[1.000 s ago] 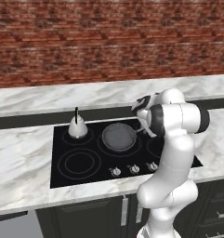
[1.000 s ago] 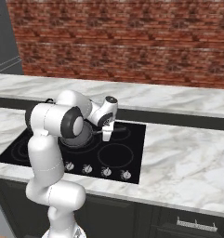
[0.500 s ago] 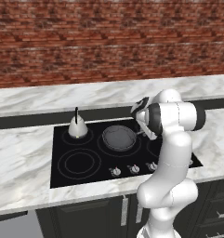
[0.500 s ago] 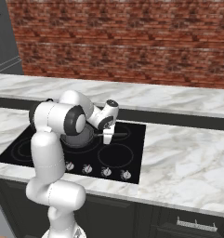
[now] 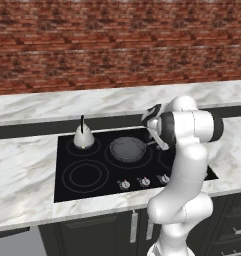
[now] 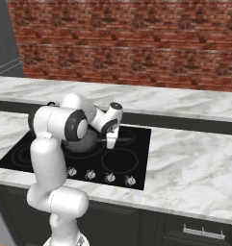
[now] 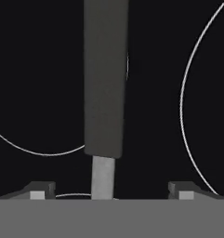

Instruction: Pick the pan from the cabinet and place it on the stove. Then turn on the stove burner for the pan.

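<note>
Seen from the hand, the gripper [image 7: 112, 191] stands wide with its tips well clear on either side of the pan's [image 5: 127, 149] thin straight matte grey handle, holding nothing, while the left base view shows the round shallow pan on the glossy black stove's [image 5: 82, 187] centre ring, right of the silvery kettle [image 5: 83, 137].

Red brick wall [image 5: 117, 45] running behind a white marble counter [image 5: 22, 175]. Dark lower cabinets [image 6: 185, 230] sitting underneath. Grey tall unit [image 6: 4, 38] standing at far left. Light is even, flat.
</note>
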